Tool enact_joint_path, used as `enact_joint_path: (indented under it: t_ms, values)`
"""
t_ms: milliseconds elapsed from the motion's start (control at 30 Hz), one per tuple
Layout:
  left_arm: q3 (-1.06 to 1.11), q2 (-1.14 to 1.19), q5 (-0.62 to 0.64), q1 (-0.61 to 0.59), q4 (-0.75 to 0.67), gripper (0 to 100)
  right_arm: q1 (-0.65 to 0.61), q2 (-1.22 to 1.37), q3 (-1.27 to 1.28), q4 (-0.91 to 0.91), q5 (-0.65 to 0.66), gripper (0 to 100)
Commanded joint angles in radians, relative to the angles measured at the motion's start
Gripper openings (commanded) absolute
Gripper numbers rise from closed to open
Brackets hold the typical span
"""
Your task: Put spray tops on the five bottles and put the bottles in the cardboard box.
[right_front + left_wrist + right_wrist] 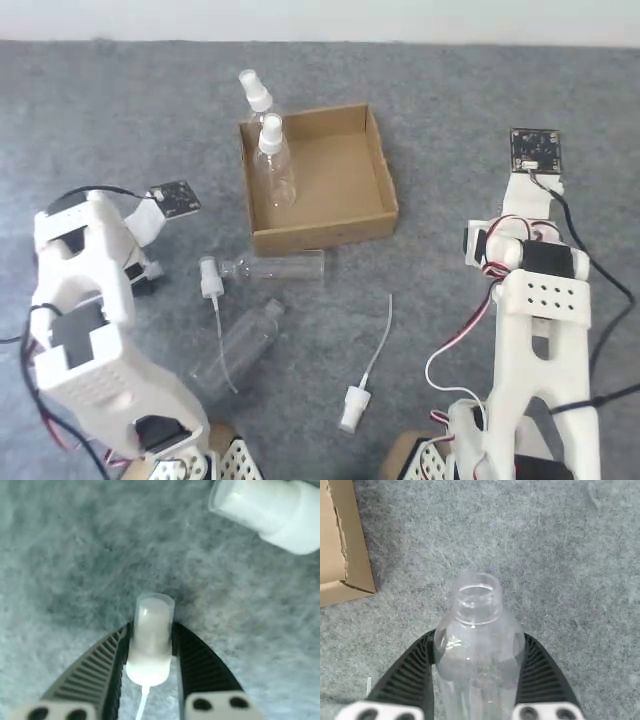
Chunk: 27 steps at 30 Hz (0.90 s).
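Bottle (pixel 272 268) x5, spray top (pixel 354 407) x5, box (pixel 320 230) x1

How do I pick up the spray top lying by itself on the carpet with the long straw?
Grip the spray top by its fat white head, coming straight down, fingers across its narrow sides. It lies flat on the carpet, and its tube looks too thin and bendy to hold.

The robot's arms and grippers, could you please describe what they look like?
The left arm and right arm are white plastic with black motors. Red, white and black wires loop along the right arm; each wrist carries a dark circuit board. The left gripper and right gripper have black ribbed fingers on white bases with screw holes.
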Motion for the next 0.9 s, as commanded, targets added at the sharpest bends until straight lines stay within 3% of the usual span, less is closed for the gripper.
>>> enact_joint_path:
  t_ms: [0,133,367,867]
  values:
    - [-0.079,-0.009,0.035,0.008,0.089,3,0.002,-0.045,-0.014,-0.016,0.021,4.2]
    - [-0.2,-0.009,0.035,0.008,0.299,3,0.002,-0.05,-0.014,-0.015,0.021,4.2]
    - [-0.314,-0.009,0.035,0.008,0.5,1,0.001,-0.056,-0.014,-0.013,0.021,4.1]
    - [-0.426,-0.095,0.04,-0.064,0.601,1,-0.061,-0.058,-0.017,0.018,0.021,4.0]
